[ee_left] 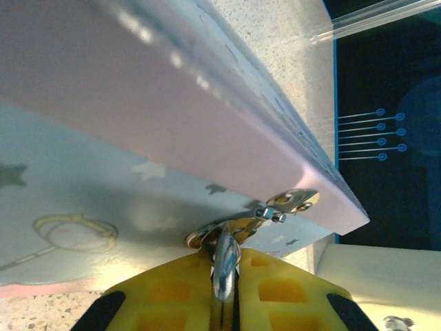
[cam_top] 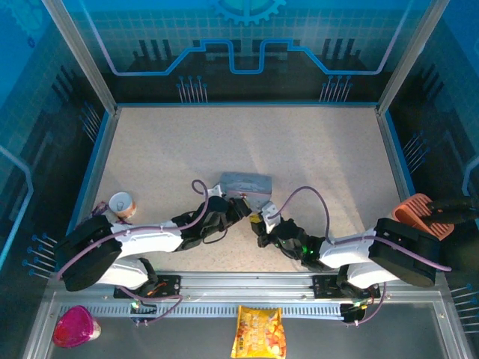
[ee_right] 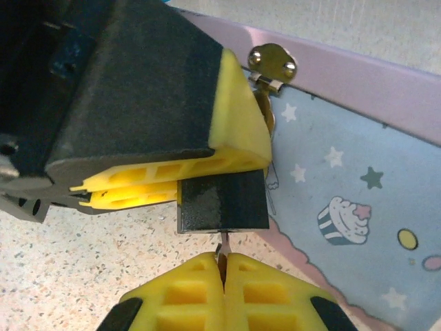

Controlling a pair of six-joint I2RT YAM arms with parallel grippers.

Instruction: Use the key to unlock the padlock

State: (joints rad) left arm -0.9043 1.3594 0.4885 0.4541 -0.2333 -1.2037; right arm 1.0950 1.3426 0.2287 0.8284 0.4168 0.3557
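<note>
The padlock [ee_right: 222, 200] is a small black block hanging at the front of the pale blue tin [ee_right: 358, 179], below the tin's metal hasp [ee_right: 272, 61]. My left gripper [ee_left: 225, 258] is shut on its silvery shackle [ee_left: 227, 241], the yellow fingers [ee_right: 172, 181] pressed together just above the black body. A thin key [ee_right: 222, 244] enters the bottom of the padlock, and my right gripper [ee_right: 223, 261] is shut on it. In the top view both grippers, left [cam_top: 239, 208] and right [cam_top: 260, 223], meet at the near side of the tin [cam_top: 245, 182].
A tape roll [cam_top: 122, 203] lies at the left of the table and an orange object [cam_top: 420, 213] at the right edge. A pink item [cam_top: 75, 327] and a snack bag [cam_top: 259, 333] sit on the metal strip in front of the arm bases.
</note>
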